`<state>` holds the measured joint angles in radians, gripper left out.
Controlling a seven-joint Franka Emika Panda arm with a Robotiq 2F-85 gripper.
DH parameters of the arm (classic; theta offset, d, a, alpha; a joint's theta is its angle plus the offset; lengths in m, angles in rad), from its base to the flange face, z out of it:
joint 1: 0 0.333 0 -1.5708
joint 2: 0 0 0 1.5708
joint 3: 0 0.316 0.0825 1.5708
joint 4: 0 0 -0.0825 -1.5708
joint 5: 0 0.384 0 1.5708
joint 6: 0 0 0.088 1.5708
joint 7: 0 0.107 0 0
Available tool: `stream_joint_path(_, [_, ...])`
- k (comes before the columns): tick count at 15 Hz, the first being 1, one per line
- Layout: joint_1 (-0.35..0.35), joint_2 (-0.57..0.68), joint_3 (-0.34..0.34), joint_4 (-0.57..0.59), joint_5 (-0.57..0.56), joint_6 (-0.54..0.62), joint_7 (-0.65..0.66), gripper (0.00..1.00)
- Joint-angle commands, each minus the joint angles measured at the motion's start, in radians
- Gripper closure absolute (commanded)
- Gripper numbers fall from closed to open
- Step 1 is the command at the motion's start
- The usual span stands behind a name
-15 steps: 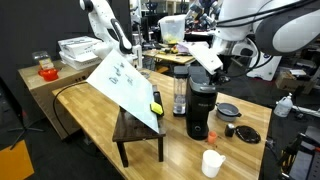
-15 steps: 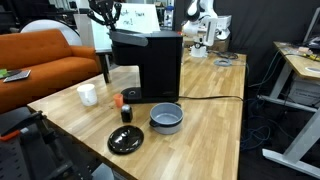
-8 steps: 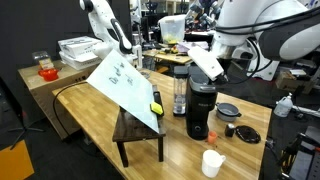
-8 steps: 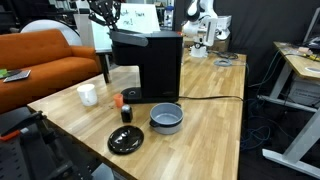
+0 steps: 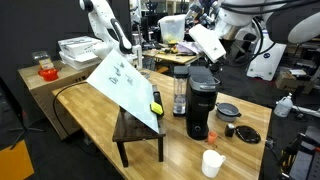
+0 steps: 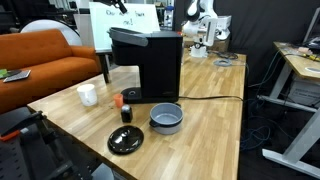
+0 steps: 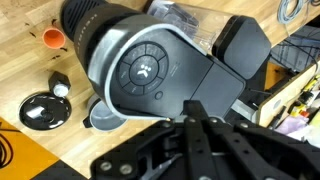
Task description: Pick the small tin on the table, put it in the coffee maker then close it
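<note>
1. Light plank-grain wooden table (image 6: 205,140): carries everything; no risk here.
2. Tall black plastic coffee maker (image 5: 201,100): rounded hinged top looks down. If it's not fully latched, it may pop open w/o another press.
3. Gripper (image 7: 193,125): above the machine, clear of it. Jaws look together, nothing btwn them. A low swing away could clip the top.
4. Small dark cylindrical pot (image 6: 126,112): on the table near the machine's base. Can't tell if it's the tin; if not, the tin is prob. inside, out of sight.
</note>
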<state>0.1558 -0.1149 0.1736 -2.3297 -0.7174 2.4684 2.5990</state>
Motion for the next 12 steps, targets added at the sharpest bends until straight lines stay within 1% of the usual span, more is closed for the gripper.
stream_joint_path(1, [-0.006,-0.026,0.023,-0.009,0.007,0.003,-0.002,1.00])
stream_joint_path(6, [0.001,-0.070,0.046,-0.023,0.051,-0.027,-0.011,1.00])
stream_joint_path(7, [0.005,-0.090,0.047,-0.034,0.088,-0.050,-0.037,0.97])
stream_joint_path(8, [0.010,-0.106,0.045,-0.046,0.136,-0.062,-0.066,0.89])
stream_joint_path(9, [0.015,-0.132,0.041,-0.061,0.206,-0.080,-0.111,0.72])
stream_joint_path(10, [0.023,-0.162,0.032,-0.081,0.290,-0.083,-0.173,0.68])
stream_joint_path(12, [0.029,-0.233,0.018,-0.110,0.445,-0.113,-0.294,0.55])
